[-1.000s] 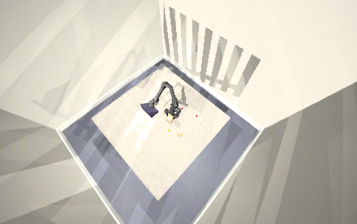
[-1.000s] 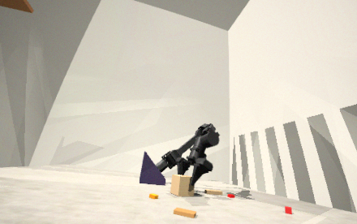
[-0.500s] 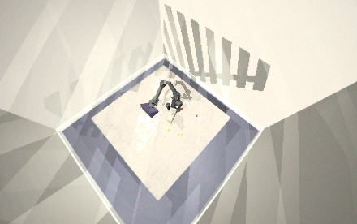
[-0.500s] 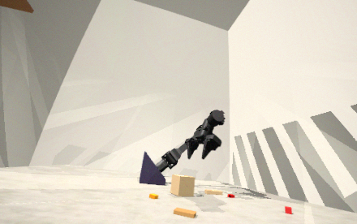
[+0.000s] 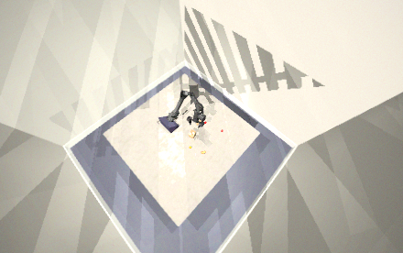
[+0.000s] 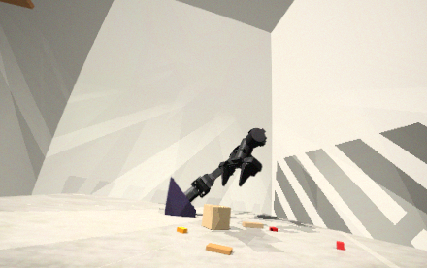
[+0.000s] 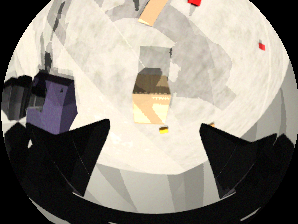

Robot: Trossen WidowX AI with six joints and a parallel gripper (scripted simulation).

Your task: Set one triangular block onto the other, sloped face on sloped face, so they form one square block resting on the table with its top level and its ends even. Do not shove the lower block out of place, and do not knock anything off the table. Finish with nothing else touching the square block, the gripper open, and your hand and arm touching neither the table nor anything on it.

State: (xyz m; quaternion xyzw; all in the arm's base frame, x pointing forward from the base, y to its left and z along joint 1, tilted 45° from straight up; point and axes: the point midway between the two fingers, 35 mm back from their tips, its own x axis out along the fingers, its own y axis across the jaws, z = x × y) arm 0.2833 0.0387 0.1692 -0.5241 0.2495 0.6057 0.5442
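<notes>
The two tan triangular blocks stand together as one square tan block [image 6: 215, 217] [image 7: 153, 99] [image 5: 194, 133] on the table, and its top looks level. I cannot make out the seam between them. My gripper [image 6: 233, 184] [image 7: 156, 125] [image 5: 199, 121] is open and empty. It hangs above the block and a little to its right, clear of it. In the wrist view the block lies straight ahead between the two dark fingers, well below them.
A dark purple wedge [image 6: 179, 200] [image 7: 52, 104] [image 5: 168, 124] stands left of the block, by the arm's base. Loose bits lie around: a tan bar [image 6: 218, 249], another tan bar [image 6: 253, 224] [image 7: 153, 7], an orange cube [image 6: 181, 230], and red cubes [image 6: 273, 229] [image 6: 341, 245] [image 7: 194, 0].
</notes>
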